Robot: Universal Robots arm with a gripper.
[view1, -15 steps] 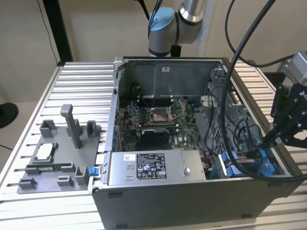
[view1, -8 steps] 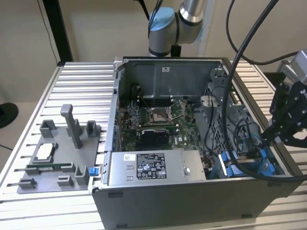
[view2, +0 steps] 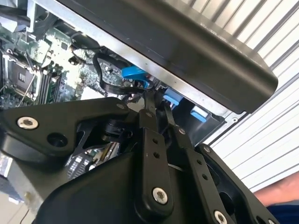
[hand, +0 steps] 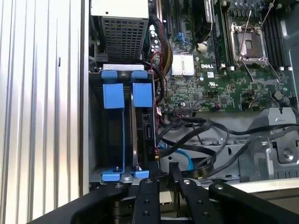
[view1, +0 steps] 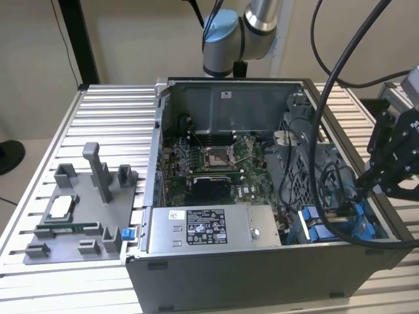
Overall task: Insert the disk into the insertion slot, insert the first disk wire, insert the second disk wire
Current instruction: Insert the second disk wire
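Print check: labels present, only "DELL" legible enough to quote.
The power-supply box [view1: 163,229] carries a white-and-black label [view1: 206,226] with rows of tiny print and marks, unreadable in the exterior view. There is a small white sticker [view1: 226,94] on the computer case's back wall [view1: 255,108], too small to tell. In the first wrist view the motherboard [hand: 224,91] has a white silkscreened logo [hand: 205,66] plus fine white component markings.

The surface [view1: 105,111] is shiny ribbed metal. The insertion slot [hand: 96,135] is dull grey metal with smooth blue plastic.
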